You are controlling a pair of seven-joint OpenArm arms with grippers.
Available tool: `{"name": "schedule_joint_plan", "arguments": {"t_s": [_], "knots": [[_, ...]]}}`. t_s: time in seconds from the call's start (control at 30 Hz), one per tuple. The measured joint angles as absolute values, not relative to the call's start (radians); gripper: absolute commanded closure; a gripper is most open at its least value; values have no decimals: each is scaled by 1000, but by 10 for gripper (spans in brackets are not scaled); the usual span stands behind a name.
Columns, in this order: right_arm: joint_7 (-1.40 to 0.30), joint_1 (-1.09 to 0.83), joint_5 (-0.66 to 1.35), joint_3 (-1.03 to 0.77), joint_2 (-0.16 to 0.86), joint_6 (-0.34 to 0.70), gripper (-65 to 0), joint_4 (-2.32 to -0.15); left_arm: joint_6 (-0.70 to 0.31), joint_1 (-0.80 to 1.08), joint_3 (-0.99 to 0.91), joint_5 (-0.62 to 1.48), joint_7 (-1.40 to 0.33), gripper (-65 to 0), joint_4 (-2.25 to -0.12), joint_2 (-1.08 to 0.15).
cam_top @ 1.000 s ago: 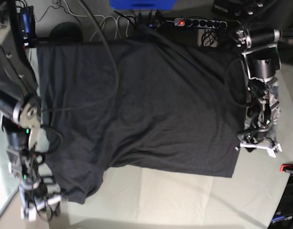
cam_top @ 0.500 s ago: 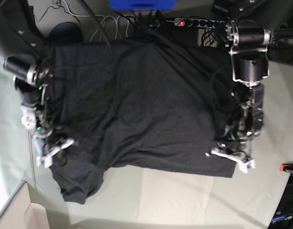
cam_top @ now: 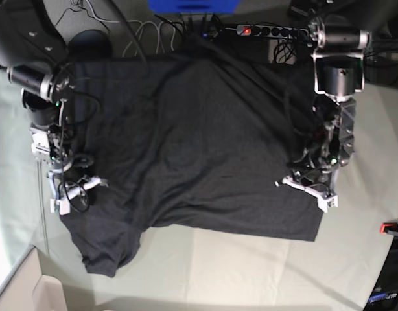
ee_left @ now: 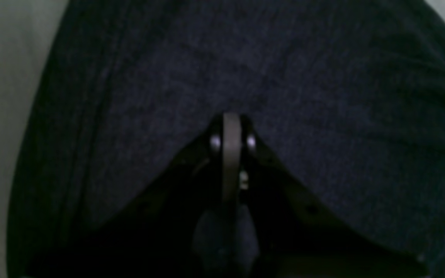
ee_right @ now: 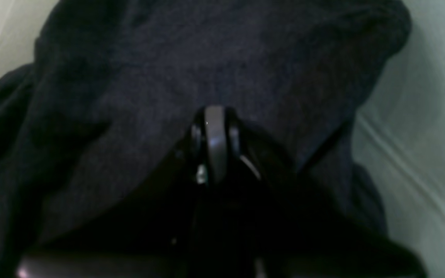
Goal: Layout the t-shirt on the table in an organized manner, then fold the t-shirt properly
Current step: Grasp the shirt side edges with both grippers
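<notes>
The charcoal-black t-shirt lies spread over the pale grey-green table, with one sleeve hanging toward the lower left. My left gripper sits on the shirt's right edge near the lower right corner. In the left wrist view my left gripper is shut, its tips pinched into the dark t-shirt. My right gripper is at the shirt's left edge above the sleeve. In the right wrist view my right gripper is shut on bunched t-shirt fabric, with the table to its right.
A power strip and loose cables lie beyond the table's far edge, beside a blue object. A red clamp sits at the right edge. A pale box corner shows at the lower left.
Both arms moved inward from the table's sides onto the shirt's edges. Both sets of jaws closed on the fabric. The shirt's right edge has stayed about where it was.
</notes>
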State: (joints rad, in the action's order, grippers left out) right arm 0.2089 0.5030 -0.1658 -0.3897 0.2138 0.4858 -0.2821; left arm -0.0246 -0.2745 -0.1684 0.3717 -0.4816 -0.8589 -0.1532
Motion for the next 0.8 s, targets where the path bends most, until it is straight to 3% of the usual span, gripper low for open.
{"name": "schedule_joint_plan", "arguments": {"t_s": [0.47, 0.57, 0.7, 0.8], "knots": [[131, 617, -203, -385, 205, 477, 0, -263, -75, -558, -168, 368, 43, 0, -241, -148], [185, 665, -202, -385, 200, 468, 0, -263, -47, -588, -168, 360, 26, 0, -232, -147], [200, 714, -203, -384, 200, 342, 0, -263, -23, -636, -168, 355, -36, 0, -220, -150], [199, 722, -201, -383, 216, 342, 0, -263, -8, -655, -168, 356, -53, 0, -216, -152]]}}
